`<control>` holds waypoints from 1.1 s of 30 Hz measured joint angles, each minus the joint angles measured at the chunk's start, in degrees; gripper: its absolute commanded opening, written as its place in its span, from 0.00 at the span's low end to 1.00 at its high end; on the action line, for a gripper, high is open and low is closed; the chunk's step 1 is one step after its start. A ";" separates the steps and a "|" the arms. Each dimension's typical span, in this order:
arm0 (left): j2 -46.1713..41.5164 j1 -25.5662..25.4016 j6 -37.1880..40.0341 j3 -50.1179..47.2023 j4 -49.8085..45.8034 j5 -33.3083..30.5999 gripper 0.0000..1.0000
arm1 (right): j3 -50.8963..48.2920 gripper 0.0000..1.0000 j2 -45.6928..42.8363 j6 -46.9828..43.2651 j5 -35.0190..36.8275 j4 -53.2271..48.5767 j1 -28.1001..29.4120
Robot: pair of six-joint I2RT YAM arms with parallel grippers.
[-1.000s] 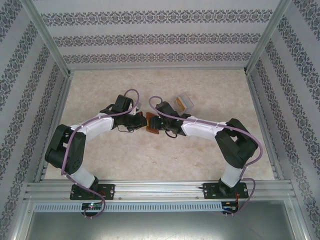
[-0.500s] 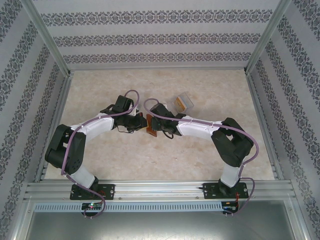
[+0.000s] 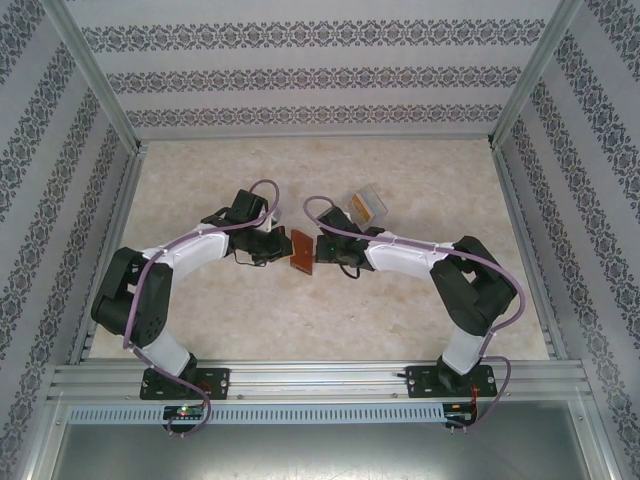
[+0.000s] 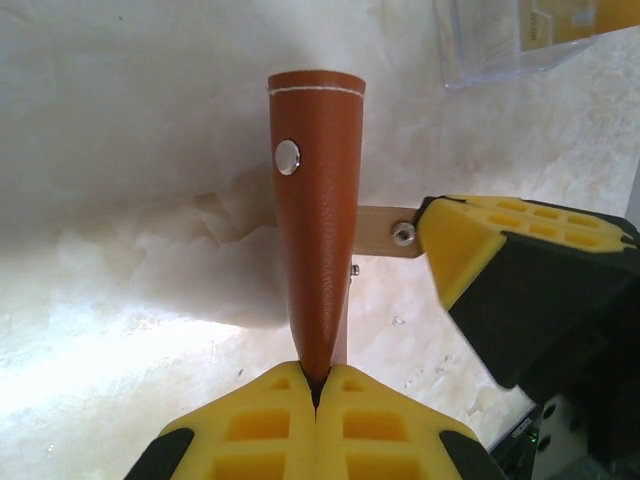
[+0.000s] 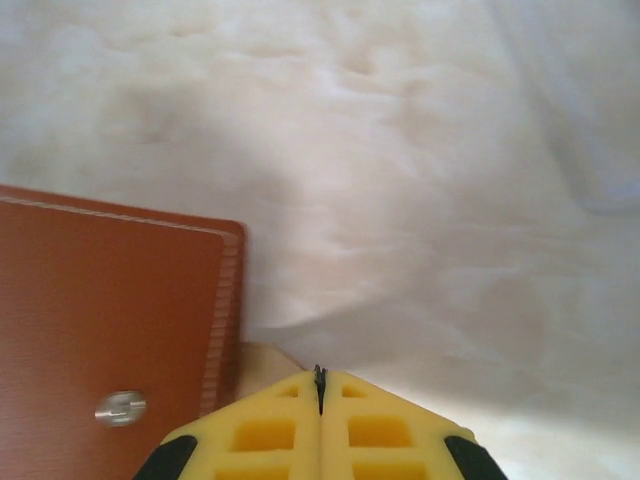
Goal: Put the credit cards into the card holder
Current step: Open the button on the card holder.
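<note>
Left hand (image 3: 283, 250) is fully closed, yellow fingers pinched on the near edge of the card holder (image 3: 301, 252). In the left wrist view this hand (image 4: 316, 385) has its fingertips together on the narrow end of the brown leather. The card holder (image 4: 315, 220) runs straight out ahead of the hand, folded shut and seen edge-on, with white stitching along its far end. A small metal snap stud (image 4: 288, 156) sits on the leather face, ahead of the fingertips and a bit left.

The card holder sits directly between the two hands, which face tip to tip. Whether it touches the tabletop (image 3: 400, 310) cannot be told.

Just right of the card holder, a tan snap tab (image 4: 380, 232) sticks out sideways from it toward the right hand (image 4: 430, 235).

Right hand (image 3: 320, 250) is also closed all the way, its tips clamped on that tab. In the right wrist view the hand (image 5: 320, 385) shows no gap between the fingers. The tab (image 5: 262, 356) pokes out at the fingertips' left, and the card holder (image 5: 110, 300) lies flat-faced to the hand's left with a stud (image 5: 120, 407) showing.

Clear plastic box (image 3: 367, 206) sits on the tabletop near the right hand, beyond its wrist. From the left hand the box (image 4: 500, 45) is ahead and to the right. Something orange-yellow is inside; what it is cannot be told.
</note>
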 measured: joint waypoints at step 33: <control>4.46 2.86 2.58 -1.16 2.27 3.52 0.84 | 0.39 0.00 -8.61 5.18 -18.34 3.08 -2.58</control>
